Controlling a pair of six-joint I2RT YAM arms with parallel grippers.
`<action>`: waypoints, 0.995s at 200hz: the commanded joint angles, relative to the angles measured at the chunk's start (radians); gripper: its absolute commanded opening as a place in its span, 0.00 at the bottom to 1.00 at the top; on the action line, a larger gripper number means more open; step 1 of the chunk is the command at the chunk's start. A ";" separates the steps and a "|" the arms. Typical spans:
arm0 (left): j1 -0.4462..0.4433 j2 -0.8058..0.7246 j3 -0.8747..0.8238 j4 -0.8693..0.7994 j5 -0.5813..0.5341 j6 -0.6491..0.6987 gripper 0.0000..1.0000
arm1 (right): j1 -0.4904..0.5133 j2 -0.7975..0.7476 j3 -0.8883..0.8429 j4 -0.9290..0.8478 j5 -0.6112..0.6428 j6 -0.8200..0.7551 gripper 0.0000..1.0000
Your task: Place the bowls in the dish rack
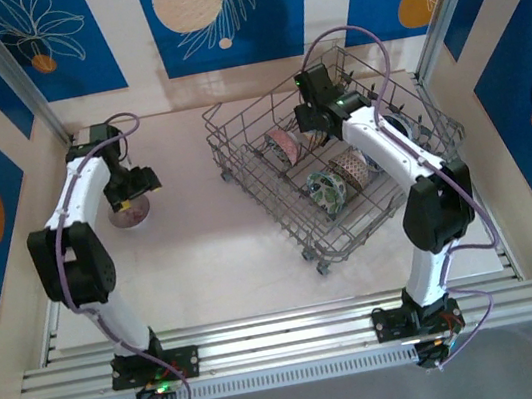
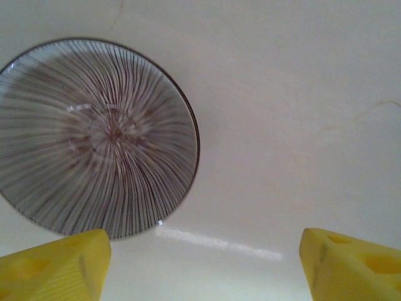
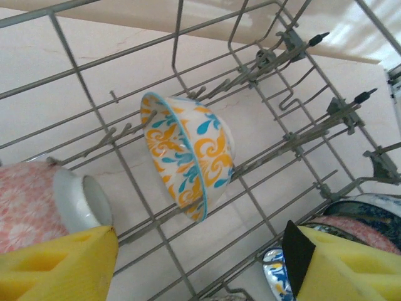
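Left pincer [image 2: 200,251]: hanging released, striped bowl [image 2: 94,135] sitting just ahead on the surface [image 2: 301,125].
Right pincer [image 3: 202,241]: gaping empty; orange-swirl bowl [image 3: 188,153] leaning on edge in rack [image 1: 260,175].

I'm looking at a pale cream desk [image 1: 215,258] with faint hairline marks. Two things sit directly on it. The wire dish rack [image 1: 238,148] stands right of centre, skewed to the desk's edges. One striped bowl [image 2: 94,138] sits upright, well apart on the left.

Glossy glazed bowls [image 3: 188,157], grey metal wire rack [image 1: 237,143], smooth slightly glossy table [image 2: 282,125].
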State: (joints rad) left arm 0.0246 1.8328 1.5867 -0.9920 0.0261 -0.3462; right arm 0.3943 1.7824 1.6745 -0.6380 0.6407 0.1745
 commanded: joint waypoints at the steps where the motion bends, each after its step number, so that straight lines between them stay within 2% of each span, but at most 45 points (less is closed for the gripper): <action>1: 0.016 0.073 0.104 -0.043 -0.073 0.059 0.77 | 0.001 -0.070 -0.054 -0.026 -0.072 0.038 0.72; 60: 0.017 0.234 0.188 -0.070 -0.043 0.062 0.68 | -0.003 -0.192 -0.170 -0.048 -0.078 0.089 0.72; 107: 0.018 0.267 0.142 -0.049 -0.026 0.055 0.63 | -0.002 -0.212 -0.178 -0.054 -0.094 0.100 0.72; 153: 0.018 0.306 0.170 -0.071 -0.002 0.065 0.40 | 0.007 -0.205 -0.139 -0.072 -0.110 0.095 0.71; 199: 0.018 0.309 0.172 -0.083 0.014 0.078 0.21 | 0.012 -0.202 -0.134 -0.074 -0.120 0.096 0.71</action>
State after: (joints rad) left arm 0.0322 2.1319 1.7367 -1.0340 0.0143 -0.2825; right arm 0.3973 1.5917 1.5032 -0.6975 0.5446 0.2577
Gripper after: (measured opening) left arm 0.247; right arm 0.715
